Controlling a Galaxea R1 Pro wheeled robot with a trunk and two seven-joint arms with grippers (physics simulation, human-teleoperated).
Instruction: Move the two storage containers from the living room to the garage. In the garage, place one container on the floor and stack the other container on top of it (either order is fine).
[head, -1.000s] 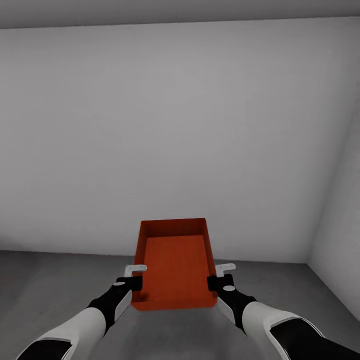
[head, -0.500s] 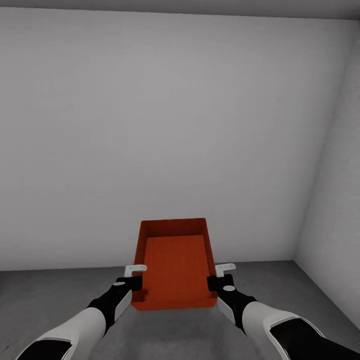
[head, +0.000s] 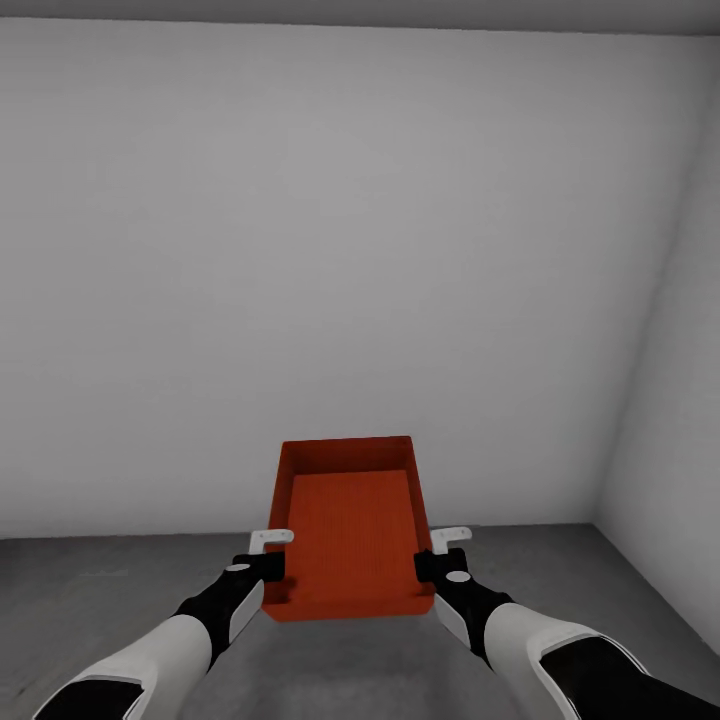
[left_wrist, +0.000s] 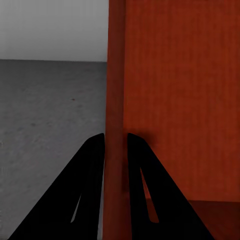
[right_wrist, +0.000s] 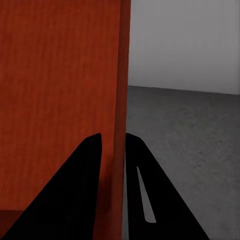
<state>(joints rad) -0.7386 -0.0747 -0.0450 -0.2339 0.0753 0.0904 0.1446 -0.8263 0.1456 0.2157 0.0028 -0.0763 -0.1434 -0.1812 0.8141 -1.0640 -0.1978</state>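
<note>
Both arms are carrying the open orange storage container (head: 348, 530) above the garage's concrete floor (head: 90, 590), jaws pinching its stiff, seemingly light side walls.

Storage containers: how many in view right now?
1. The orange-red storage container is held off the concrete floor between the left gripper and right gripper, facing the white wall.

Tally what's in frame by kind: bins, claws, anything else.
Orange-red storage container: 1, held off the floor by both side walls
Claws: 2, the left claw pinching the container's left wall, the right claw pinching its right wall
Grey concrete floor: 1
White-grey walls: 2, back wall and right side wall
Total: 6
</note>
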